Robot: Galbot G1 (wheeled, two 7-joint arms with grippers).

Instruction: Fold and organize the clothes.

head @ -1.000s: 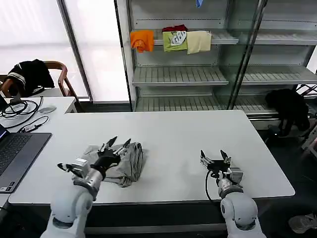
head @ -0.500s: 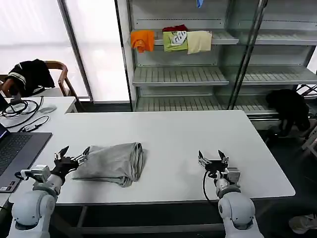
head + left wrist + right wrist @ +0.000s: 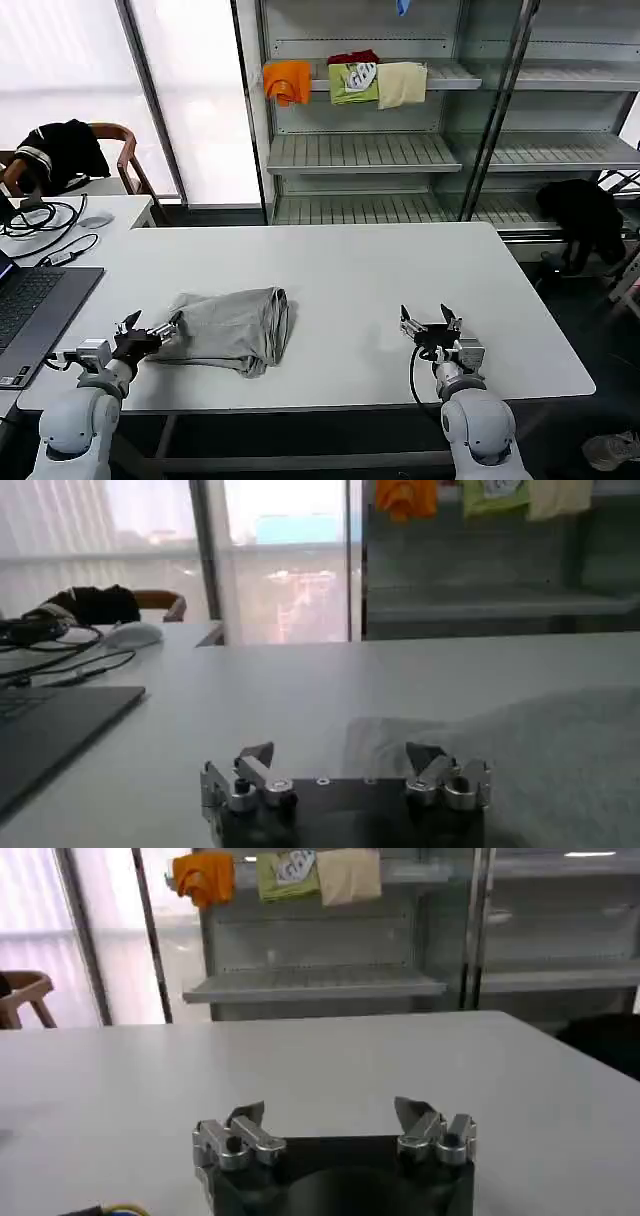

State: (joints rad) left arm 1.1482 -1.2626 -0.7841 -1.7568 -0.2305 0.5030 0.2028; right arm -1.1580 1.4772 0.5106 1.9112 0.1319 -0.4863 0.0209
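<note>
Left gripper (image 3: 150, 325): at the near left of the white table (image 3: 360, 270), low over the top, fingers spread with nothing between them; its tips sit just beside the left edge of the folded shirt, contact not discernible. In the left wrist view the same gripper (image 3: 345, 765) shows both fingers apart over bare tabletop, grey cloth (image 3: 560, 750) lying close by.

Right gripper (image 3: 430, 322): at the near right of the table, well apart from the shirt, fingers spread and empty, a black cable looping down from it. Right wrist view confirms the gripper (image 3: 335, 1118) open above plain white tabletop.

Light grey shirt (image 3: 232, 328): folded into a compact bundle, lying flat on the table's near-left part, rounded fold edge toward the table centre. No print or collar visible from this side.

Laptop (image 3: 35, 310): dark, open, on the adjoining desk at far left, near the left gripper.

Cables and mouse (image 3: 95, 220): on the same desk, beyond the laptop.

Wooden chair (image 3: 120, 150): behind the desk, a black garment (image 3: 60, 150) draped over its back.

Metal shelving (image 3: 400, 150): beyond the table, behind a glass door frame. Upper shelf carries an orange garment (image 3: 287, 80), a green printed one (image 3: 353, 82) with a red item above it, and a pale yellow one (image 3: 401, 84), hanging side by side.

Dark bundle (image 3: 580, 215): off the floor at far right, beside the shelving.
</note>
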